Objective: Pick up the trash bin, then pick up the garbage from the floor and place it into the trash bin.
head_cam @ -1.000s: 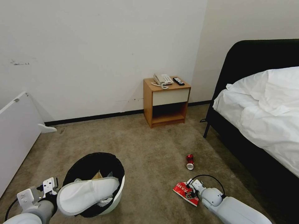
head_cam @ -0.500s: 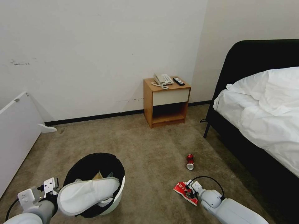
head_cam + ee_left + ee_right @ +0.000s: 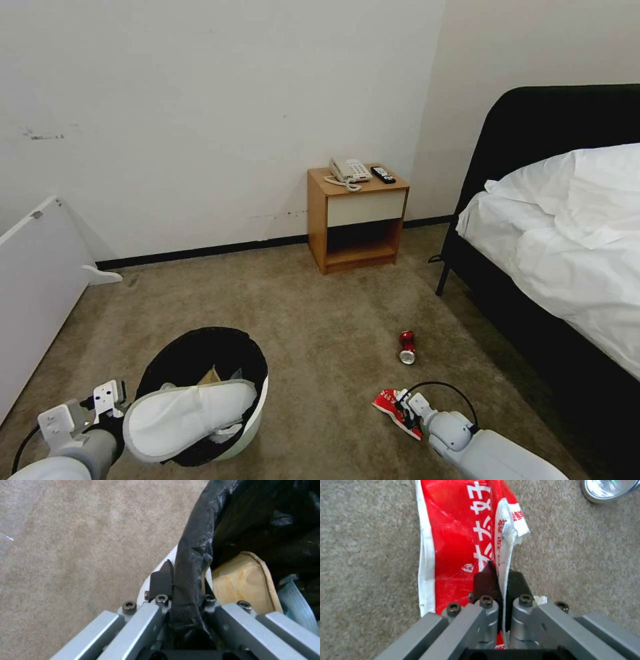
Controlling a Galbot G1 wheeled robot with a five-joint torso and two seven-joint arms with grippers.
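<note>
The trash bin (image 3: 257, 407), white with a black bag over its rim, hangs tilted at the lower left. My left gripper (image 3: 113, 402) is shut on its rim (image 3: 191, 562). A white slipper (image 3: 190, 417) sticks out of the bin, with a brown cardboard scrap (image 3: 209, 377) (image 3: 245, 580) behind it. On the carpet at the lower right lies a red snack packet (image 3: 390, 403) (image 3: 460, 530). My right gripper (image 3: 408, 408) (image 3: 500, 577) is shut on the packet's edge. A red can (image 3: 407, 347) (image 3: 606, 488) lies on its side just beyond the packet.
A wooden nightstand (image 3: 357, 220) with a phone (image 3: 348, 170) and a remote (image 3: 382, 174) stands against the far wall. A bed (image 3: 560, 247) with a black frame runs along the right. A white panel (image 3: 33, 287) leans at the left.
My right arm has come down a little and now has the snack packet pinched in it. The packet has bunched up. The bin and left arm have not moved.
</note>
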